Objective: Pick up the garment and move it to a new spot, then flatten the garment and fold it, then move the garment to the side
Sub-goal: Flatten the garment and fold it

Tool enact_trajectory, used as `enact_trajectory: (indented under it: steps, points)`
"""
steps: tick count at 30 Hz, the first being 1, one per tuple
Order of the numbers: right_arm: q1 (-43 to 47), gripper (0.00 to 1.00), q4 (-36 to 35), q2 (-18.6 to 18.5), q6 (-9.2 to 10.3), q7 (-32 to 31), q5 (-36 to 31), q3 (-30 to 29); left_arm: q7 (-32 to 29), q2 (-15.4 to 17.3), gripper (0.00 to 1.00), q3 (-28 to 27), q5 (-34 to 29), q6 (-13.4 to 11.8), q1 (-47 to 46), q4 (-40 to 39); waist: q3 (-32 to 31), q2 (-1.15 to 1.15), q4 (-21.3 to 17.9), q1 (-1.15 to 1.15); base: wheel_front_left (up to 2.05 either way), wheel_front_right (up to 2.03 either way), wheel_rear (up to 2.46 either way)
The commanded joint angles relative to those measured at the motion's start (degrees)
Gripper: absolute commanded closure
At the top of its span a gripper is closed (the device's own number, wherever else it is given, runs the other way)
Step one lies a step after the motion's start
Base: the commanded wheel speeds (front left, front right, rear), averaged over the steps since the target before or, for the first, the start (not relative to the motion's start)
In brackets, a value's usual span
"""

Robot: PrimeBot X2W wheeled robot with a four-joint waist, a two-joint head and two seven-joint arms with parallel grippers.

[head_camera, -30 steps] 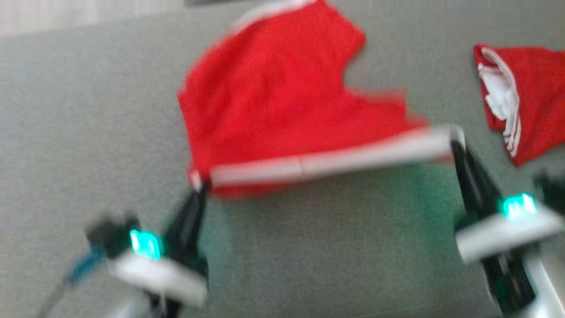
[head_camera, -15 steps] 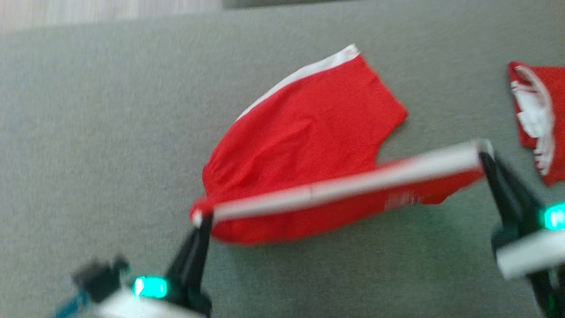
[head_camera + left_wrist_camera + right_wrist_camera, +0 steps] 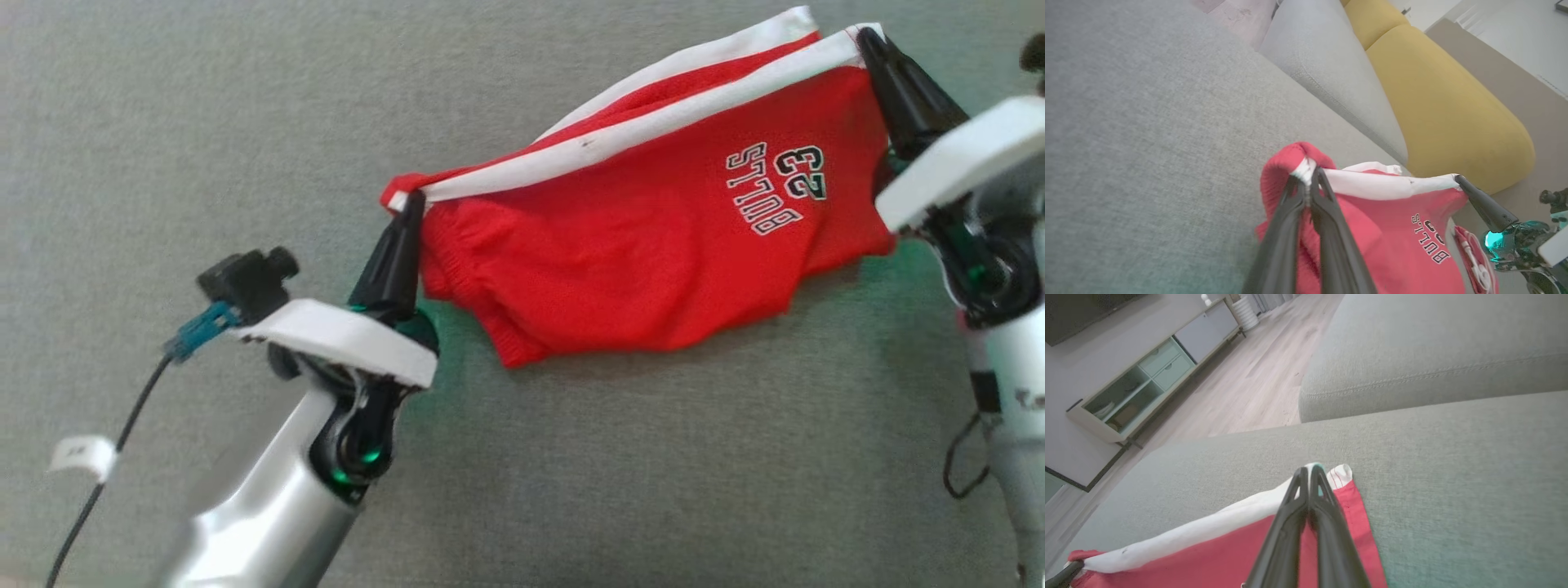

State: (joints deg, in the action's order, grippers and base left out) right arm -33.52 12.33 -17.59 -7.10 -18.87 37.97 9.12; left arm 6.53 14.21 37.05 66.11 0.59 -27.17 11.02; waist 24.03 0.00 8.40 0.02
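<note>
Head view: a red garment (image 3: 637, 245) with a white band is stretched over a grey cushion (image 3: 163, 122), left gripper (image 3: 411, 202) and right gripper (image 3: 867, 39) each pinched tight on one end.

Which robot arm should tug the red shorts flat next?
Probably left. The left gripper is shut on the bunched end of the shorts, with bare sofa beyond to pull toward. The right gripper pins the smoother corner, so it can anchor.

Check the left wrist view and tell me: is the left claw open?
No, the left claw is shut on the white-banded corner of the red knit garment.
</note>
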Motion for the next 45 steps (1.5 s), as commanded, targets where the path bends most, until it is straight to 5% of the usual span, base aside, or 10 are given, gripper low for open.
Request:
enact_trajectory:
  steps: [1,12,13,14,15,16,27,41,43,45]
  points:
    - [-2.07,1.0,0.52,-0.15,-0.39,1.1,-0.3,1.49,0.13,-0.12,1.0,-1.43,-0.46,0.62,-2.38,0.77,1.02,0.0,1.26,-0.02,0.0,0.0,0.0]
    - [-10.09,1.0,15.08,-0.47,-0.39,9.43,-0.64,7.89,2.14,-4.37,1.0,-0.22,-2.1,3.1,-8.48,12.36,1.53,0.0,1.59,-0.02,0.0,0.0,0.0]
    - [-10.61,0.8,16.05,-0.68,-0.39,10.26,-1.12,8.69,2.41,-4.44,0.92,-0.23,-2.37,2.92,-8.77,13.11,1.43,0.0,1.52,-0.02,0.0,0.0,0.0]
    - [-11.13,0.33,16.96,-0.75,-0.39,11.07,-1.55,9.49,2.5,-4.54,0.69,-0.27,-2.47,2.65,-8.98,13.83,1.33,0.0,1.36,-0.02,0.0,0.0,0.0]
    - [-11.62,0.0,18.03,-0.71,-0.39,11.6,-1.83,10.16,2.56,-4.61,0.3,-0.29,-2.51,2.53,-9.13,14.34,1.25,0.0,1.18,-0.02,0.0,0.0,0.0]
    - [-12.11,0.0,18.99,-0.46,-0.39,12.14,-1.94,10.64,2.69,-4.55,0.0,-0.33,-2.59,2.45,-9.18,14.69,1.08,0.0,0.88,-0.02,0.0,0.0,0.0]
    - [-11.41,0.0,20.79,-2.08,-0.39,6.39,-4.86,15.12,1.38,0.67,0.0,1.96,-6.98,-3.25,-5.57,10.74,-2.66,0.0,-1.75,-0.02,0.0,0.0,0.0]
    - [-9.46,0.0,24.98,5.07,-0.39,-9.82,-14.75,5.51,7.28,6.47,0.0,4.66,-20.93,-15.22,0.34,-5.16,-0.92,0.0,1.86,-0.02,0.0,0.0,0.0]
    - [-9.06,1.0,25.16,5.96,-0.39,-10.87,-15.4,3.88,7.98,6.37,0.0,4.49,-23.12,-15.18,1.24,-6.48,-1.23,0.0,2.27,-0.02,0.0,0.0,0.0]
    - [-8.6,1.0,24.83,6.84,-0.39,-10.76,-15.51,0.85,8.33,6.53,0.0,3.43,-25.74,-15.71,2.62,-7.13,-1.88,0.0,2.13,-0.02,0.0,0.0,0.0]
